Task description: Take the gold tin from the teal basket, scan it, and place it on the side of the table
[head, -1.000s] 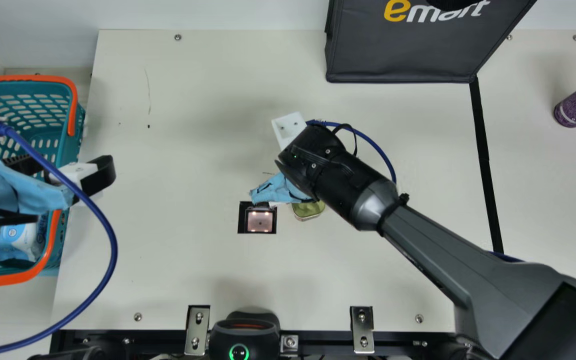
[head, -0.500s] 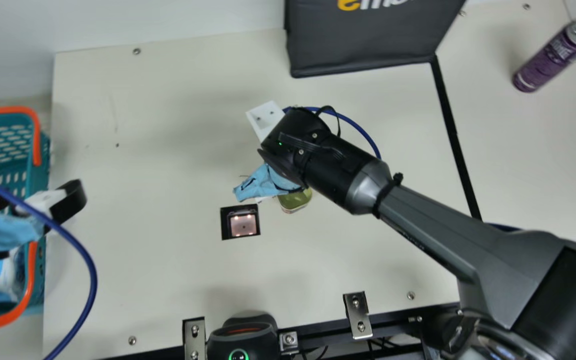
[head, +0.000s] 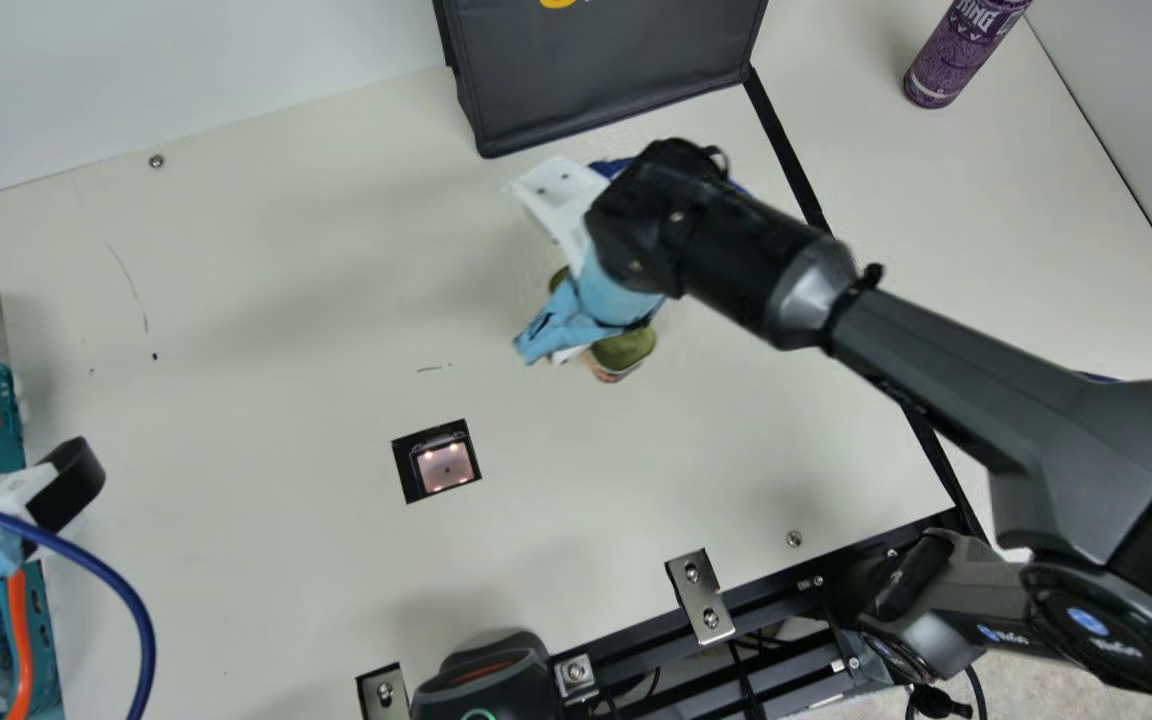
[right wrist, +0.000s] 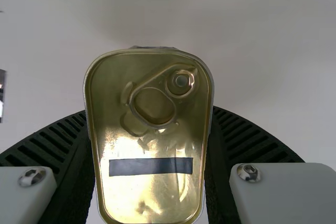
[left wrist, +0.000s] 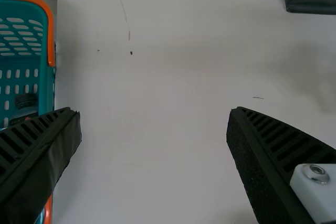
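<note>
Gold tin with ring-pull lid (right wrist: pixel 149 145) held between my right black ribbed fingers (right wrist: pixel 239 135), long sides gripped, lid toward wrist; likely leaves underside free for scanning. Black-framed square scanner window (head: pixel 444 468) apart from it, flush in cream tabletop (head: pixel 266 420), open room around. Left ribbed fingers (left wrist: pixel 252 156) wide, nothing between, beside orange-rimmed teal basket (left wrist: pixel 46 90). Farther, dark fabric bag (head: pixel 606 70) bounds back edge; past black strip (head: pixel 786 150), purple can (head: pixel 956 60), side room near.

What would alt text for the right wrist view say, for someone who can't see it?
The right gripper holds a gold tin between its black ribbed fingers, the cream table beyond; the tin's lid has a pull ring and a dark strip.
</note>
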Tool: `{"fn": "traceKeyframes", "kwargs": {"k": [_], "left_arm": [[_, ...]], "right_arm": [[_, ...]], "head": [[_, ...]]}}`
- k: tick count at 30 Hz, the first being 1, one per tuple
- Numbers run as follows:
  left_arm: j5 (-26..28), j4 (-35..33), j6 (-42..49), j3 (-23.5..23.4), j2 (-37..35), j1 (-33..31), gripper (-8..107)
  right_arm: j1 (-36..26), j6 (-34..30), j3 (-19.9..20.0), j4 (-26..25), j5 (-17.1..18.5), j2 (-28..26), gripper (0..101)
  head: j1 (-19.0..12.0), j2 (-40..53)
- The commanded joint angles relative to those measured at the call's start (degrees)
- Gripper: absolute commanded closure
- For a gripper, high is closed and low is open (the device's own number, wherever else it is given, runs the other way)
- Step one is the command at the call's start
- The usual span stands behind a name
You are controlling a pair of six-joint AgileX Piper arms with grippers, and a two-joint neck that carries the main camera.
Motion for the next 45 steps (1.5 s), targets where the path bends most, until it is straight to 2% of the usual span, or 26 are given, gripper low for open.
{"fn": "traceKeyframes", "kwargs": {"k": [1,12,22,32,45], "left_arm": [[0.0,0.0,0.0,0.0,0.0,0.0,9],[0.0,0.0,0.0,0.0,0.0,0.0,9],[0.0,0.0,0.0,0.0,0.0,0.0,9],[0.0,0.0,0.0,0.0,0.0,0.0,9],[0.0,0.0,0.0,0.0,0.0,0.0,9]], "right_arm": [[-5.5,-5.9,1.1,0.6,0.0,-1.2,101],[-24.3,-24.1,3.0,2.8,0.0,-3.1,101],[-37.3,-34.7,-0.8,4.4,-0.8,2.1,101],[-43.1,-37.4,-8.3,3.5,-1.4,10.5,101],[-45.2,-33.7,-18.7,0.5,-0.2,20.1,101]], "head": [[-1.7,-0.1],[-1.7,-0.1],[-1.7,-0.1],[-1.7,-0.1],[-1.7,-0.1]]}}
